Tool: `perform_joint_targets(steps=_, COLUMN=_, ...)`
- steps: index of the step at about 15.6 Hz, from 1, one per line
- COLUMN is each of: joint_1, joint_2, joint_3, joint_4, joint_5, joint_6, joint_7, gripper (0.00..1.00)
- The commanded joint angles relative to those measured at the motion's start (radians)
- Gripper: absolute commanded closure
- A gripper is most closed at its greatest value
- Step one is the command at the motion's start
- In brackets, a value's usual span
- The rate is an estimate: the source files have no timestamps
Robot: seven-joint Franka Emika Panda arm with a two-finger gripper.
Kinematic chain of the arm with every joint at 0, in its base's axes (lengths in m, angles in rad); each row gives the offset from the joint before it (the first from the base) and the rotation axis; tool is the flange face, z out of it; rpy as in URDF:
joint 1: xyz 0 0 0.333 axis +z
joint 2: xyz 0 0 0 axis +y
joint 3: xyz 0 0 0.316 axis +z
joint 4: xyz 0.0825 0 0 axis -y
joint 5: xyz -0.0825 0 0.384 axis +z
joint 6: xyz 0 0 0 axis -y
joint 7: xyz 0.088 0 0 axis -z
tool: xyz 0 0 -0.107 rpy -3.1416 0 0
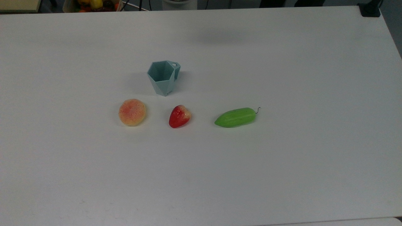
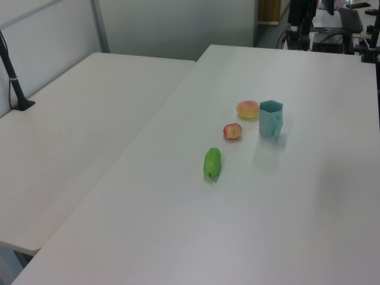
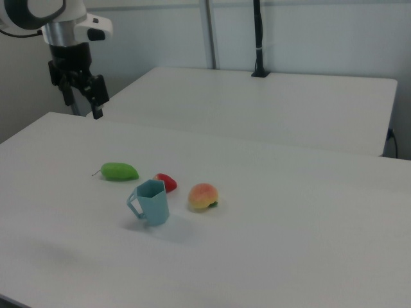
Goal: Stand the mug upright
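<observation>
Spanning every view, the white worktop [image 1: 282, 157] carries all objects. Pincer [image 3: 82, 96], raised well apart from them, has fingers spread and empty. Mug [image 1: 164, 77] stands upright behind strawberry [image 1: 179, 116], between peach [image 1: 132, 112] and cucumber [image 1: 236, 117].

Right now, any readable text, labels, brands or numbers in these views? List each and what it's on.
None readable.
The mug has a small dark mark low on its wall in the top view: too small to read.
The peach, strawberry, green fruit, table and gripper show no text.
</observation>
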Motion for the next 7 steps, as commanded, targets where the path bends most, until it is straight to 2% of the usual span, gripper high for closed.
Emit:
perform_joint_targets(steps=1, joint_1=-0.006, joint_2=0.002, joint_3=-0.035, joint_4=-0.039, joint_5=-0.006, joint_6=0.143, joint_7=-0.196, gripper=0.0)
perform_joint_targets(steps=7, joint_1=0.009, joint_2=0.001, joint_3=-0.049, joint_4=-0.054, joint_5=-0.039, joint_6=0.167, joint_7=-0.225, gripper=0.0)
